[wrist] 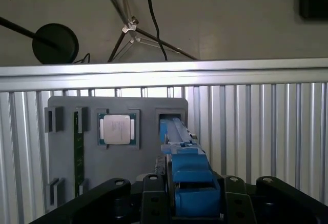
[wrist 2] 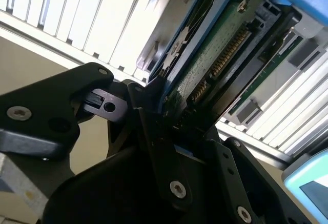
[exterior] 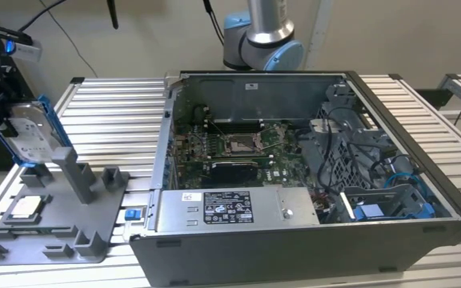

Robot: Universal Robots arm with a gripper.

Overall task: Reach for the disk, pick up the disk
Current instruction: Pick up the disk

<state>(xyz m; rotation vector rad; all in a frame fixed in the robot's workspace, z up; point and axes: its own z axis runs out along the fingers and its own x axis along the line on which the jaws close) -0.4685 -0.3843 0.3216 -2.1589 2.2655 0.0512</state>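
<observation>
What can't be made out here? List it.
Exterior view: the left edge cuts off the hand, which covers part of the disk.
First wrist view: the disk hides where it meets the stand; seated or lifted, unclear.
Second wrist view: the hand's black body hides the disk's gripped end.

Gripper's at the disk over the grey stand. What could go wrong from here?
1. The blue-framed silver metal disk stands upright with its lower end at the grey plastic stand; a tilted pull might snag its slot or posts.
2. The gripper seems to hold only the disk's upper end, so it could slip or swing.
</observation>
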